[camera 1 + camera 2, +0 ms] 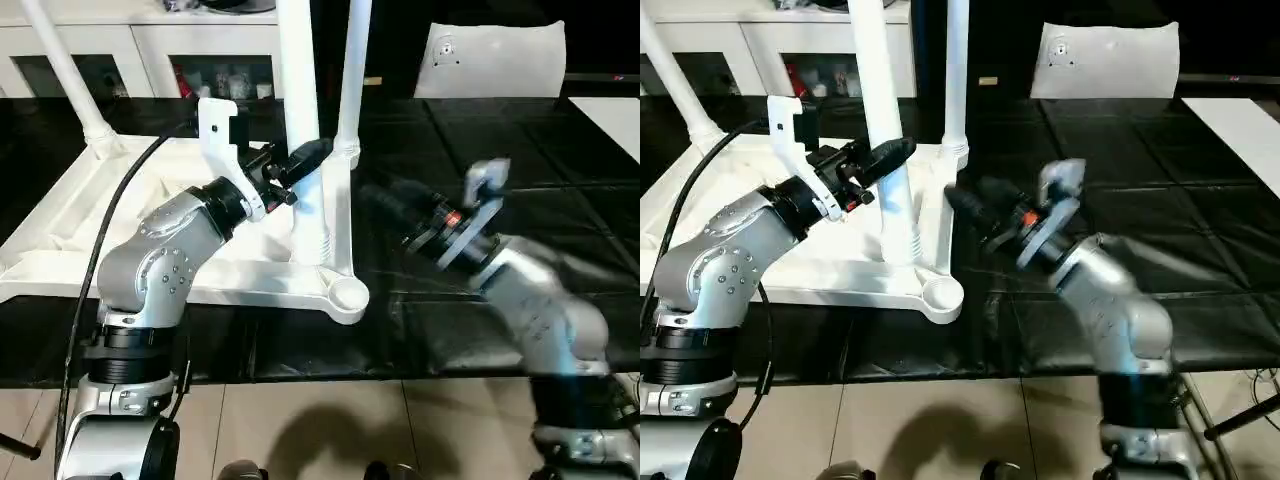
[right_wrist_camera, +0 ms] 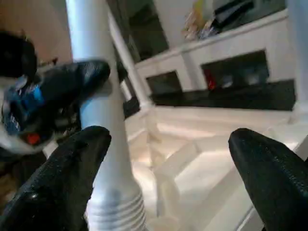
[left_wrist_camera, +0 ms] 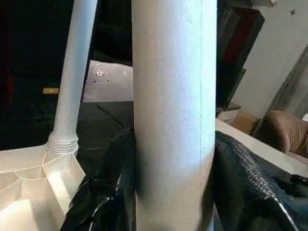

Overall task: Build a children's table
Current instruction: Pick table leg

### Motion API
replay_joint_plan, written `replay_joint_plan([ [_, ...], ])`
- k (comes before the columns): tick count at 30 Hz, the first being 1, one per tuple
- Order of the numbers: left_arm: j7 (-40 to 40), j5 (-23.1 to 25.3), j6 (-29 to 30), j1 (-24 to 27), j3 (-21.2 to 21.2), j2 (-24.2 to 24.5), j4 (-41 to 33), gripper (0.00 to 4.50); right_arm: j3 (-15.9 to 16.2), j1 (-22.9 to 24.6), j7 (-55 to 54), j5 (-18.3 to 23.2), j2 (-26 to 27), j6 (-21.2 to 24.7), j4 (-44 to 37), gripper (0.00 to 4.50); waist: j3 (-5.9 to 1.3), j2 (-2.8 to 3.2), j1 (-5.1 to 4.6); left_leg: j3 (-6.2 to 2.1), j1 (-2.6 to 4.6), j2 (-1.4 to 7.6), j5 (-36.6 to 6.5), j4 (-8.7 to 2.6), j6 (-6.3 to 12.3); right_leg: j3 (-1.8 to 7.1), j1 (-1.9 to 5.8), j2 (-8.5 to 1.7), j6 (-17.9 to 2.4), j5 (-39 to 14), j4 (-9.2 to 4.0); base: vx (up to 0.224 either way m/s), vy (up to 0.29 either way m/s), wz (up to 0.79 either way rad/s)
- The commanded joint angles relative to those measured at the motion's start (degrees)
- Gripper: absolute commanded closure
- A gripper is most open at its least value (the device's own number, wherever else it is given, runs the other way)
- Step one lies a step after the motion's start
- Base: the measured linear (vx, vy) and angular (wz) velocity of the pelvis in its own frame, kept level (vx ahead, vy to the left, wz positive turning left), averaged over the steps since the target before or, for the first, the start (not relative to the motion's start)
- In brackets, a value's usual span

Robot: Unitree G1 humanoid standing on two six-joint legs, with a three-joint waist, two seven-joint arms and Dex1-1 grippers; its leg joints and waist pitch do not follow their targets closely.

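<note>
One table top (image 1: 120, 215) is seen lying upside down on the dark surface (image 1: 470, 150), ribbed underside up, toward nine o'clock of the scene's middle. Three legs are counted: one (image 1: 65, 70) is seated in the far corner at about ten o'clock, one (image 1: 350, 75) is seated in the far corner at about twelve o'clock, and a third leg (image 1: 305, 140) is held upright inside the top, beside the empty near corner socket (image 1: 345, 293). Two grippers are seen. The left gripper (image 1: 300, 160) has its jaws pinching the third leg, one black finger on each side of the tube. The right gripper (image 1: 970, 205) is found at about three o'clock of that leg, just apart from it, its jaws spread wide with nothing between them. One flat white panel (image 1: 495, 60) is stood at the far edge at one o'clock.
</note>
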Motion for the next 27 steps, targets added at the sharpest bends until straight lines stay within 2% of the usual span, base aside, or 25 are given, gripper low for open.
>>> replay_joint_plan([
  [1,-1.07,-0.46,0.26,-1.73,-0.15,0.27,-0.33,2.63,1.03,-0.98,1.45,-0.75,-0.86,1.4,-0.51,0.0,-5.37,-0.12,-0.04,1.05,-0.09,-0.32,-4.91,-3.72,3.47,2.5,4.35,-2.41,-3.74,-21.43,-3.42,0.0,0.0,0.0],
  [10,-14.71,-6.13,4.12,-1.72,-3.92,3.58,-2.6,2.63,6.34,-1.74,15.49,1.39,-6.41,3.2,-1.54,0.0,-5.33,-0.19,0.17,0.99,-0.09,-0.1,-5.65,-3.74,3.95,2.53,4.26,-2.46,-4.57,-21.63,-3.31,0.0,0.0,0.0],
  [11,-16.94,-6.76,4.32,-1.86,-4.56,4.01,-2.95,2.63,6.91,-2.0,17.31,1.77,-7.17,3.6,-1.47,0.0,-5.36,-0.48,0.18,1.05,-0.11,-0.19,-5.78,-3.71,4.02,2.49,4.39,-2.51,-4.63,-22.02,-3.38,0.0,0.0,0.0],
  [12,-17.36,-6.87,4.35,-1.89,-4.67,4.07,-3.01,2.63,7.01,-2.04,17.66,1.83,-7.31,3.67,-1.47,0.0,-5.35,-0.41,0.25,1.03,-0.01,-0.18,-5.76,-3.75,4.01,2.49,4.42,-2.5,-4.72,-22.21,-3.34,0.0,0.0,0.0],
  [13,-18.31,-7.12,4.42,-1.98,-4.93,4.22,-3.13,2.63,7.25,-2.14,18.45,1.92,-7.66,3.81,-1.46,0.3,-5.27,-0.32,0.23,1.03,-0.06,-0.08,-5.66,-3.73,4.04,2.56,4.32,-2.51,-4.89,-22.22,-3.35,0.0,0.0,0.0],
  [16,-23.87,-9.34,5.43,-2.68,-6.3,5.09,-3.62,2.63,9.15,-3.0,22.96,2.99,-9.1,5.38,-1.81,0.52,-5.32,-0.38,0.28,1.05,-0.04,-0.15,-5.58,-3.69,4.04,2.59,4.39,-2.53,-5.1,-22.32,-3.24,0.0,0.0,0.0],
  [17,-26.58,-9.74,5.43,-3.12,-7.27,5.35,-3.66,2.63,10.1,-3.58,24.93,3.26,-9.68,6.03,-1.61,0.64,-5.28,-0.64,0.23,1.08,-0.1,-0.13,-5.61,-3.69,4.06,2.6,4.41,-2.55,-5.08,-22.54,-3.3,0.0,0.0,0.0],
  [20,-29.18,-10.08,5.06,-3.67,-8.46,5.38,-3.47,2.63,11.0,-4.34,26.9,3.17,-9.98,6.61,-1.0,0.81,-5.22,-0.64,0.24,1.12,-0.06,-0.12,-5.99,-3.67,3.8,2.6,4.37,-2.61,-4.8,-23.64,-3.4,0.0,0.0,0.0],
  [27,-32.97,-10.03,4.34,-5.16,-10.01,4.95,-2.22,2.63,12.6,-5.53,30.58,3.9,-10.55,8.57,0.29,1.42,-5.04,-0.65,0.13,1.16,-0.01,-0.41,-7.77,-3.53,3.21,2.24,4.23,-2.4,-2.61,-28.01,-4.09,0.0,0.0,0.0],
])
